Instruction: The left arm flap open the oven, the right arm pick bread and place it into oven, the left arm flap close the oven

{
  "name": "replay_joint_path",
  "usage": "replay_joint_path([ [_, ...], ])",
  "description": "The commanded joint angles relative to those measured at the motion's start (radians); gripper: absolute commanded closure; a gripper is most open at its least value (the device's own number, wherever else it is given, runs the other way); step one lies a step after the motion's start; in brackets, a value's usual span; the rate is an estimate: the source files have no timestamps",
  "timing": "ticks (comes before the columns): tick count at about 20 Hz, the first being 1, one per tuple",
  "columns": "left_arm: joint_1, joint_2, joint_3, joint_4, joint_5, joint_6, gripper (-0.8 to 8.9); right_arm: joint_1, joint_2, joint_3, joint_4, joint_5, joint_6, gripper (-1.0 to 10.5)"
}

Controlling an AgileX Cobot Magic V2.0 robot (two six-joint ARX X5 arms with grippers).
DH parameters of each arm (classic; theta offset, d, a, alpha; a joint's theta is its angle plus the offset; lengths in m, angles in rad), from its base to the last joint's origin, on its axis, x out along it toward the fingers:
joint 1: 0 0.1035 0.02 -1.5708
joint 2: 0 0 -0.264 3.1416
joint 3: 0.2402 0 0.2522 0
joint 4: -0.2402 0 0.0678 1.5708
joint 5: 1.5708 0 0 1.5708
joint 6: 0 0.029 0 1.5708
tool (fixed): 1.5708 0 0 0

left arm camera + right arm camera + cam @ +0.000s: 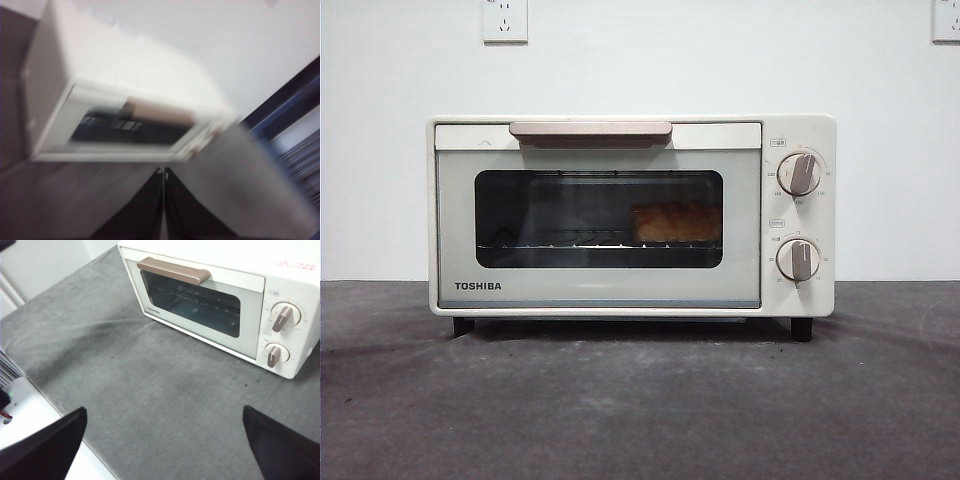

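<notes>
The cream-white oven (600, 290) stands at the middle of the grey table with its door shut and its beige handle (590, 129) up at the top. Through the dark glass the golden bread (675, 222) rests on the wire rack, toward the knob side. No arm shows in the front view. The left wrist view is blurred; my left gripper (163, 172) hangs shut and empty, back from the oven (125, 75). My right gripper (164, 410) is open wide with nothing in it, above the table in front of the oven (225, 270).
Two round knobs (800, 173) (800, 260) sit on the oven's right panel. A white wall with sockets (505, 20) runs behind it. Grey mat (150, 375) stretches in front of the oven. A white base (30, 405) lies at the mat's edge.
</notes>
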State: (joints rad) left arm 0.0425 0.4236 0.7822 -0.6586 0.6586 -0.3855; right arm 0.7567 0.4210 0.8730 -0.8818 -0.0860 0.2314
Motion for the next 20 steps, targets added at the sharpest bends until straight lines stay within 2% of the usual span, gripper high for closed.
replay_joint_path([
  [1,-0.017,-0.068,0.023,-0.131,-0.012,0.294,8.04,0.006,0.002,0.019,0.015,0.000,-0.037,4.6],
  [10,-0.063,-0.178,0.023,-0.226,-0.008,0.318,8.04,0.006,0.002,0.019,0.014,-0.001,-0.033,4.8],
  [11,-0.066,-0.177,0.023,-0.224,-0.008,0.318,8.04,0.006,0.002,0.019,0.014,0.001,-0.030,5.7],
  [13,-0.070,-0.177,0.023,-0.218,-0.008,0.315,8.04,0.006,0.002,0.019,0.013,0.008,-0.028,9.8],
  [14,-0.070,-0.177,0.023,-0.214,-0.008,0.316,8.04,0.006,0.002,0.019,0.014,0.013,-0.026,9.2],
  [20,-0.070,-0.177,0.023,-0.214,-0.008,0.315,8.04,0.006,0.002,0.019,0.015,0.008,-0.005,9.2],
])
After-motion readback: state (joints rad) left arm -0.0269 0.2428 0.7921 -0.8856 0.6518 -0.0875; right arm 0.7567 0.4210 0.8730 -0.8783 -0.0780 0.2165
